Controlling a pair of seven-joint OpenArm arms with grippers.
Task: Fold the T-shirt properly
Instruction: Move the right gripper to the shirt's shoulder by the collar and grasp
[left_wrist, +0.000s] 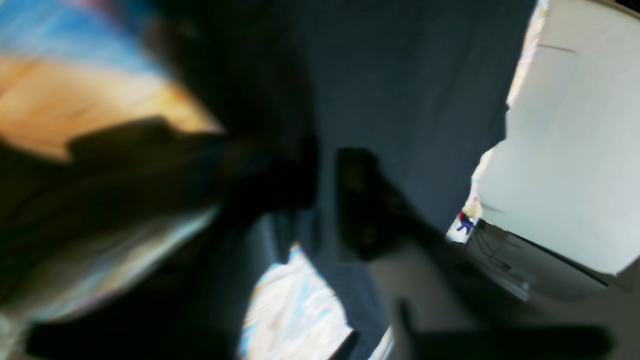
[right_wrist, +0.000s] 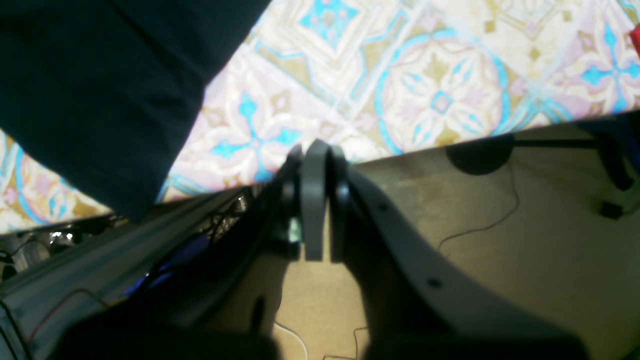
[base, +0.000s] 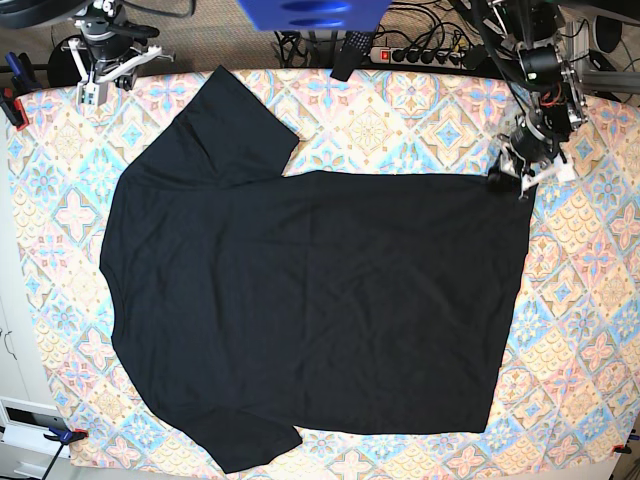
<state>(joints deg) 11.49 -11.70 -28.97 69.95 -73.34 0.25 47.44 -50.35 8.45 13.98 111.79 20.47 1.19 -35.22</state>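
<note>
The black T-shirt (base: 310, 300) lies spread flat on the patterned tablecloth (base: 430, 120), sleeves to the left and hem to the right. My left gripper (base: 512, 178) is at the hem's far right corner. In the blurred left wrist view its jaws (left_wrist: 327, 200) are still slightly open, closing on dark cloth (left_wrist: 400, 75). My right gripper (base: 90, 88) is at the table's far left corner, off the shirt. In the right wrist view it (right_wrist: 315, 150) is shut and empty over the table's edge, with a sleeve (right_wrist: 100, 75) to its upper left.
A power strip (base: 400, 55) and cables lie behind the table's far edge. A blue object (base: 310, 12) hangs at the top centre. Red clamps (base: 10, 100) hold the cloth at the left edge. Bare floor (right_wrist: 500, 250) shows past the table's edge.
</note>
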